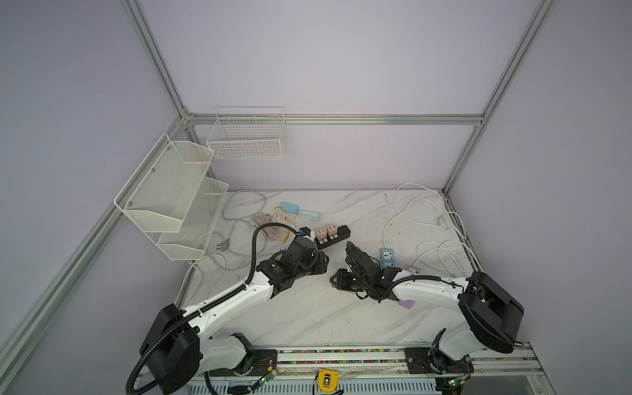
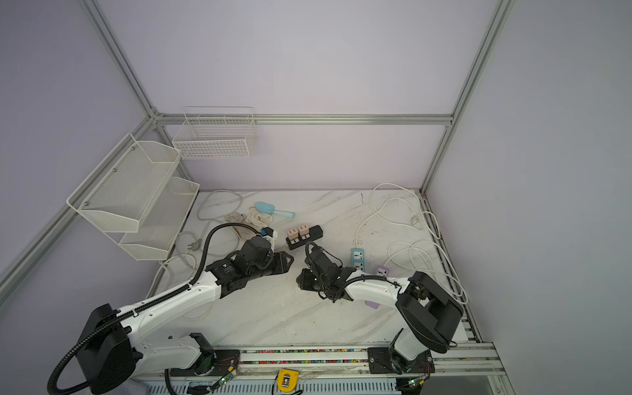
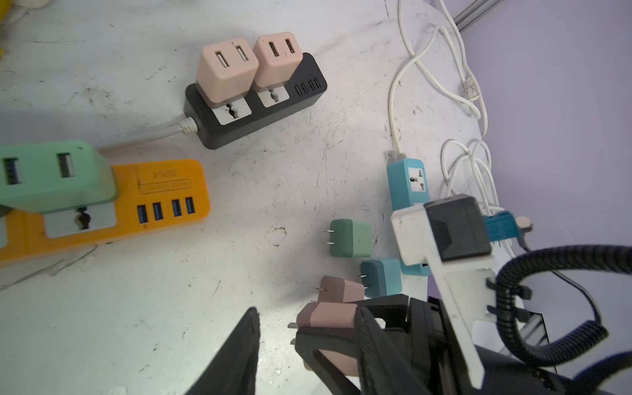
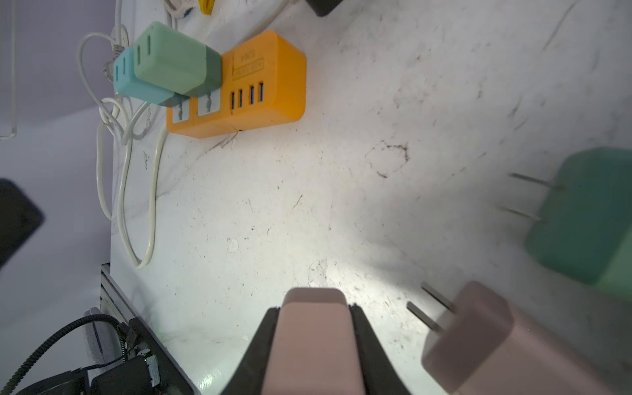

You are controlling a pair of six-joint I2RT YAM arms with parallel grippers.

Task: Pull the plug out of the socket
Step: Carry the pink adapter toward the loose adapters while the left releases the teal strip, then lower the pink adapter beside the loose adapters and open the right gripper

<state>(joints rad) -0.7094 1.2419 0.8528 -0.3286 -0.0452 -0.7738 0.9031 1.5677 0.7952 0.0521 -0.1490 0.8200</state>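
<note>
Orange strip [image 4: 260, 85] carries a green plug [image 4: 171, 58] and a blue plug [image 4: 133, 82]. Black strip [image 3: 253, 102] carries two pink ones [image 3: 225, 68].

Right jaws clamped on a pink plug [image 4: 314, 342], unsocketed, over the desk [image 1: 307, 314]. Left jaws part-open, empty.

Advise: lower flat beside loose plugs [image 3: 350, 237], then release.

Lilac-walled frame booth [image 1: 335, 119]. Marbled desk scuffed, cords [image 1: 427, 212] strewn.
</note>
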